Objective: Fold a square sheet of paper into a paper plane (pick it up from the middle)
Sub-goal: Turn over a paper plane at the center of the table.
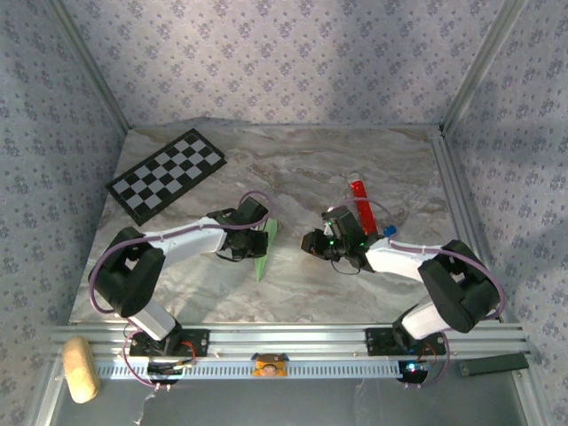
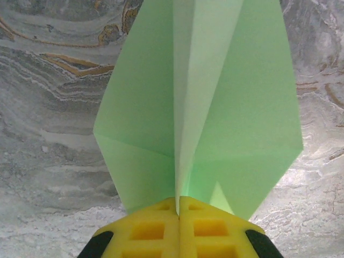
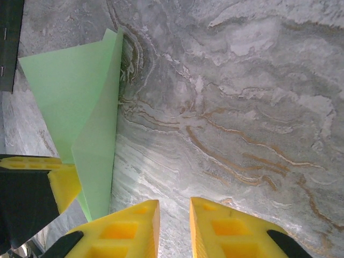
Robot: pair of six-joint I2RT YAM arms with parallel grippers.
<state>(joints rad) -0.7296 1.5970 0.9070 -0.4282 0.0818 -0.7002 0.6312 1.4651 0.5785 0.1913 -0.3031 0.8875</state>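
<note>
**A:** The left gripper [image 2: 178, 214] is clamped on the paper plane [image 2: 215, 107], which juts straight ahead of it.

**B:** The right gripper [image 3: 174, 217] is empty, jaws narrowly apart, with the plane just off to its left. The folds look done, so the next move is probably a gentle set-down.

The paper plane [image 1: 265, 248] is light green, with a sharp centre crease and flaps spreading to either side. The left gripper [image 2: 179, 215] pinches it at the crease, near the middle of the surface [image 1: 311, 169].
</note>
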